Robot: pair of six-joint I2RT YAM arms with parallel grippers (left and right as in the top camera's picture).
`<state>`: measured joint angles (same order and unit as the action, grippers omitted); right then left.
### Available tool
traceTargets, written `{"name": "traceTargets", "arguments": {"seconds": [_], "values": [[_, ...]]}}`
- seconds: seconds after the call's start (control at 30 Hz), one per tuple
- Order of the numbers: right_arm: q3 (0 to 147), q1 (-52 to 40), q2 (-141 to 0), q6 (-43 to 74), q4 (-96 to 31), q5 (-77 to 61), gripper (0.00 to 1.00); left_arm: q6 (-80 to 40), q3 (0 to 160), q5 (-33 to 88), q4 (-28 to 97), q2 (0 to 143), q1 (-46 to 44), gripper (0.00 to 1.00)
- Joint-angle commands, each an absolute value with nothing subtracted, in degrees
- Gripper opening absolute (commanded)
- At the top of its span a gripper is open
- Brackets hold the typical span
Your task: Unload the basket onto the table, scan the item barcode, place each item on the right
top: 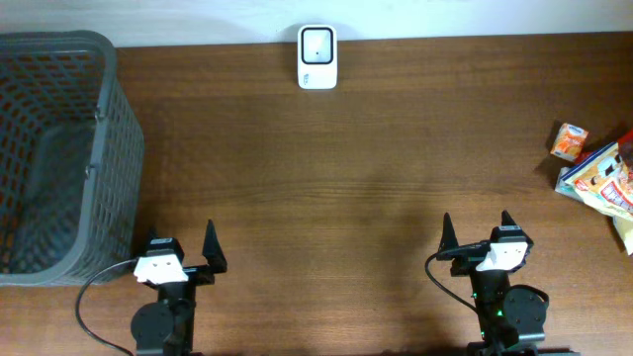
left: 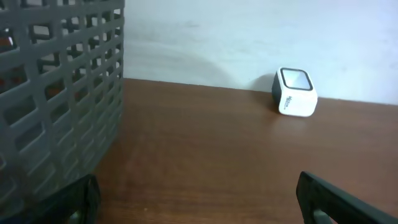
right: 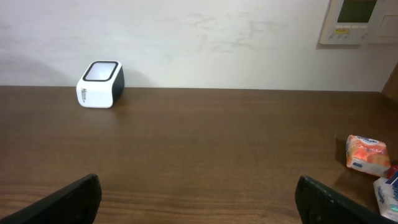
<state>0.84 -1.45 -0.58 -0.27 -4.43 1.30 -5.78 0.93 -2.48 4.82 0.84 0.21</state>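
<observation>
Matt wood-grain table; grey plastic lattice basket left of the scanner, whose white plastic shell looks smooth and glossy.

A dark grey plastic basket with a grid of rectangular holes in its walls stands upright on the brown wood-grain table. It runs along the table's left side, and its outer left side is cut off by the overhead view. A plain whitish wall rises along the table's back edge. On that wall, above the table's back right part, hangs a pale control panel with a small greenish screen.
</observation>
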Motion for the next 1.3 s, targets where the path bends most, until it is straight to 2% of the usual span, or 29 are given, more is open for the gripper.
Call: {"name": "traceTargets", "arguments": {"seconds": [0.0, 0.4, 0.57, 1.27], "values": [[0.3, -1.1, -0.2, -0.6, -4.5, 2.0, 0.99, 0.8, 0.5, -1.2, 5.0, 0.3, 0.6, 0.99], [0.3, -1.1, -0.2, -0.6, -4.5, 2.0, 0.98, -0.8, 0.6, -0.3, 5.0, 0.3, 0.5, 0.99], [0.3, -1.1, -0.2, -0.6, -4.5, 2.0, 0.99, -10.1, 0.6, -0.2, 5.0, 0.3, 0.5, 0.99], [0.3, -1.1, -0.2, -0.6, -4.5, 2.0, 0.98, -2.9, 0.6, -0.2, 5.0, 0.3, 0.5, 0.99]]}}
